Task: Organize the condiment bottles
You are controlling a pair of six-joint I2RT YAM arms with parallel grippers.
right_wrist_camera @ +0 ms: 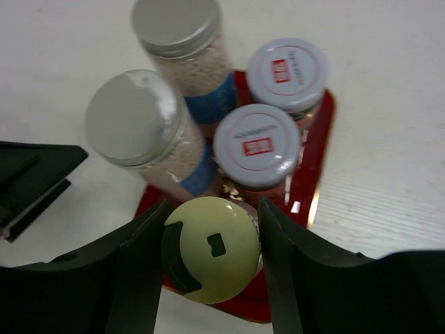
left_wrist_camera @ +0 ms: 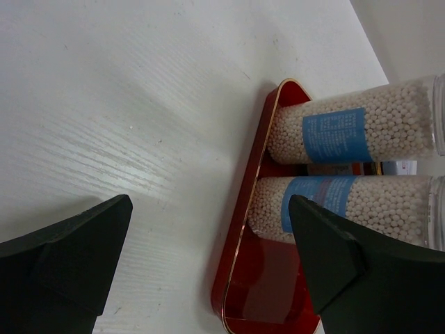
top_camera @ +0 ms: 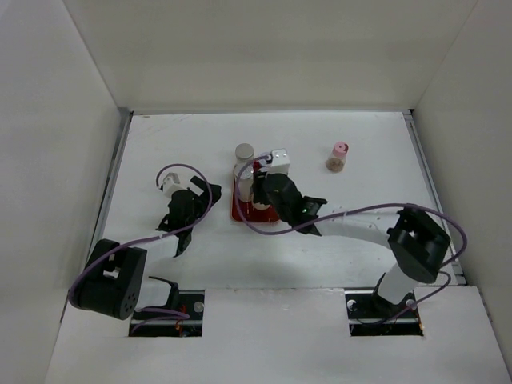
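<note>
White walls enclose the white table (top_camera: pixel 160 152), with one red tray (right_wrist_camera: pixel 321 139) set near its middle. The placing step is judged to be in hand. The right gripper (right_wrist_camera: pixel 212 212) is closed on the yellow-capped bottle (right_wrist_camera: pixel 215 268), its fingers pressed to both sides of the cap, at the tray's near corner. Whether the bottle's base is seated cannot be told. The left gripper (left_wrist_camera: pixel 208 209) is spread wide and empty just beside the tray.

Next, a release and a straight lift clear of the tightly packed neighbours would be called for. A reach would then be needed to the pink-capped bottle (top_camera: pixel 339 157), which stands on the table well apart to the right.

Six bottles are counted:
- Two silver-capped bottles (right_wrist_camera: pixel 135 118) in the tray.
- Two red-marked white-capped bottles (right_wrist_camera: pixel 257 146) in the tray.
- One yellow-capped.
- One pink-capped.
</note>
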